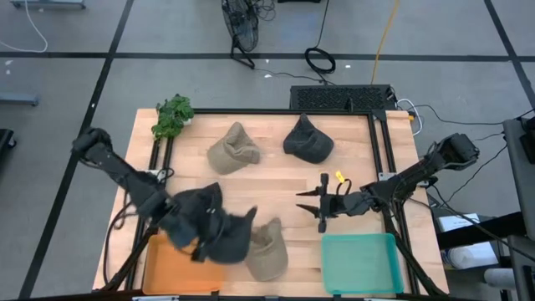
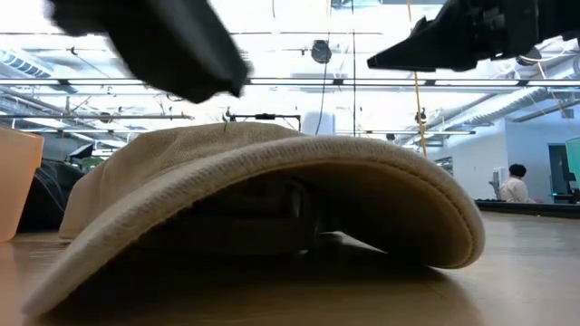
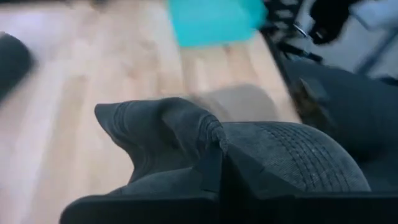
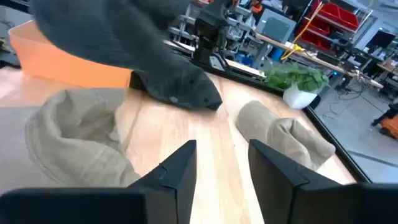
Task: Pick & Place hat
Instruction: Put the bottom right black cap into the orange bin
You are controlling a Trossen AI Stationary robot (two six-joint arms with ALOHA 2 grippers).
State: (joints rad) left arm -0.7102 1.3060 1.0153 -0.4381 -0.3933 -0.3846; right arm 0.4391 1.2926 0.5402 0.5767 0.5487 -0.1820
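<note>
Left claw [image 1: 203,242] clamped on dark grey hat [image 1: 226,232], held above surface [image 1: 276,180] at orange bin's [image 1: 171,269] edge, beside tan hat [image 1: 267,249]. Right claw [image 1: 322,203] fingers partly open, empty, hovering just above teal bin [image 1: 361,263].

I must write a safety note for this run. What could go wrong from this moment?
1. The dark hat hangs from the left end effector partly beyond the orange bin, so it may land half outside.
2. Its loose edge is very near the beige hat and may drag it.
3. The right end effector waits open by the teal bin.
</note>
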